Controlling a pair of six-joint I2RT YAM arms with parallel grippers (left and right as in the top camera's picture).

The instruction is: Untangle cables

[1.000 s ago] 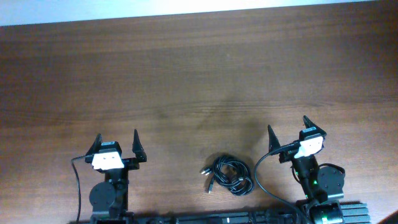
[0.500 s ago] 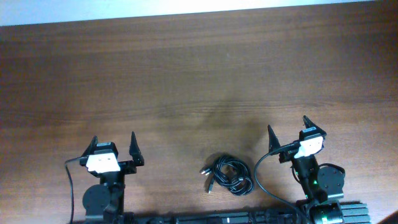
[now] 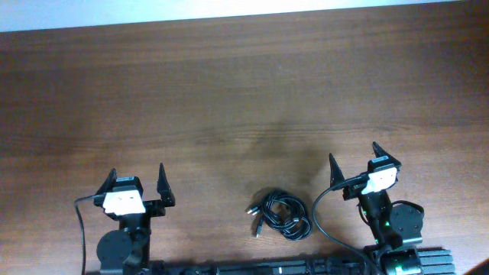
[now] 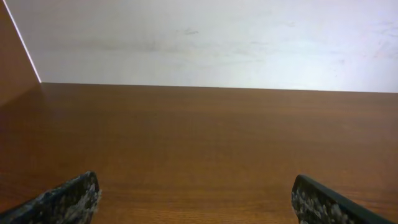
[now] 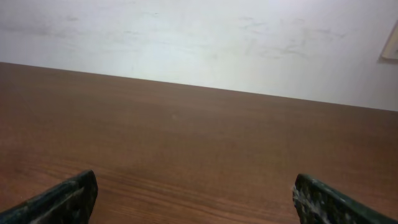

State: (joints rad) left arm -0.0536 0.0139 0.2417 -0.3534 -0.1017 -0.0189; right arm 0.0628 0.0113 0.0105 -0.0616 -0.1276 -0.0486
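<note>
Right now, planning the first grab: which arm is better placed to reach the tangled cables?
Right. The cables lie between the arms, clearly nearer the right gripper than the left gripper. Both grippers are open and empty.

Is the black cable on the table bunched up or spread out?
Bunched up: the black cable lies in one tight coil of overlapping loops, only short plug ends poking out.

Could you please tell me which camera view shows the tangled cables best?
The overhead view: the black cable bundle lies fully visible on the table. Both wrist views miss it entirely, facing bare wood and the wall.
</note>
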